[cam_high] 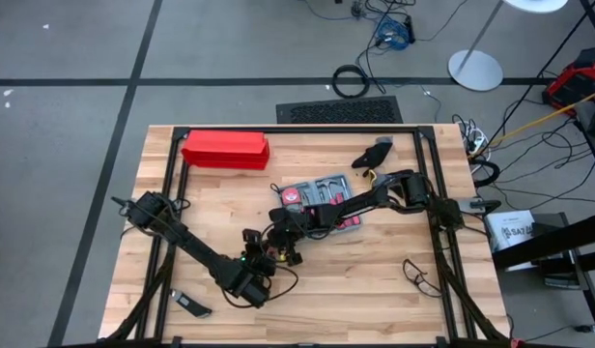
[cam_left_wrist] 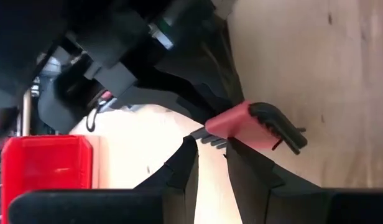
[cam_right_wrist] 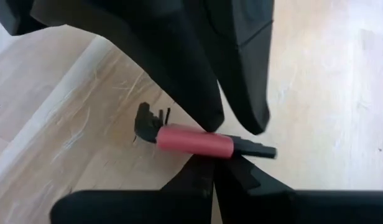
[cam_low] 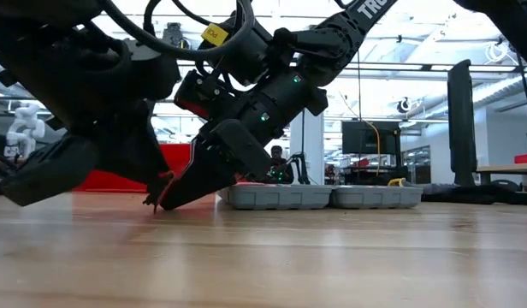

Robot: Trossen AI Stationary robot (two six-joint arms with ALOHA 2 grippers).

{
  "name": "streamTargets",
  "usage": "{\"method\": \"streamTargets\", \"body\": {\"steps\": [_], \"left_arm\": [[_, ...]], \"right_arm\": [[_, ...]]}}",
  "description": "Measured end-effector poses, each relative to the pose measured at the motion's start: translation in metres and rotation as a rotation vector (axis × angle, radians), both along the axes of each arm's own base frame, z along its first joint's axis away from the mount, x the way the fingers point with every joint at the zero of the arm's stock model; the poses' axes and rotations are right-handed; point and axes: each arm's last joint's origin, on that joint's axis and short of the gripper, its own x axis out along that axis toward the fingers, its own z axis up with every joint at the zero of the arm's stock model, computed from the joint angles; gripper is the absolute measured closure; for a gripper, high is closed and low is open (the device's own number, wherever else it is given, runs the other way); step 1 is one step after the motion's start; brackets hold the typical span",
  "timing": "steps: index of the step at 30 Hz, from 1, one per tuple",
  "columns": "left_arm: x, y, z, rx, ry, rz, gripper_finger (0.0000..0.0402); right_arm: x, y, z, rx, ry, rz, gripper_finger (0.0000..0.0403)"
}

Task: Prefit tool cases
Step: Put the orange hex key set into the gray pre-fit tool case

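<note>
Your left gripper [cam_left_wrist: 210, 146] sits low over the table [cam_low: 332, 257] with its jaws partly apart. The thin tips of the red-sleeved hex key set [cam_right_wrist: 194, 141] lie at their mouth, and you cannot tell whether they are gripped. The right gripper [cam_right_wrist: 215, 163] is fully closed, right against the sleeve. With neither hold sure, the set could slip and drop, or the crowded fingers could clash. Further right, behind the right arm, the tool case [cam_low: 323, 197] lies open and flat, recesses up, its long axis running across the table.
</note>
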Motion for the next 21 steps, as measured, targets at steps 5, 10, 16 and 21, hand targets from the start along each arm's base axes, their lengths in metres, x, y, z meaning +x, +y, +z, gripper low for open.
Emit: {"method": "streamTargets", "body": {"steps": [5, 10, 16, 21], "left_arm": [[-0.001, -0.001, 0.0, -0.017, 0.02, -0.01, 0.0313], [-0.003, -0.005, -0.001, -0.025, 0.057, -0.047, 0.0313], [-0.007, -0.004, -0.005, -0.094, 0.1, -0.04, 0.0314], [-0.01, -0.003, -0.01, -0.125, 0.069, 0.009, 0.0314]], "right_arm": [[0.0, 0.0, 0.0, 0.002, 0.004, -0.002, 0.0403], [0.0, 0.0, 0.0, 0.002, 0.005, -0.002, 0.0403], [0.0, 0.0, 0.0, 0.008, -0.001, 0.006, 0.0403], [0.001, 0.001, 0.001, 0.046, -0.013, 0.022, 0.0403]]}}
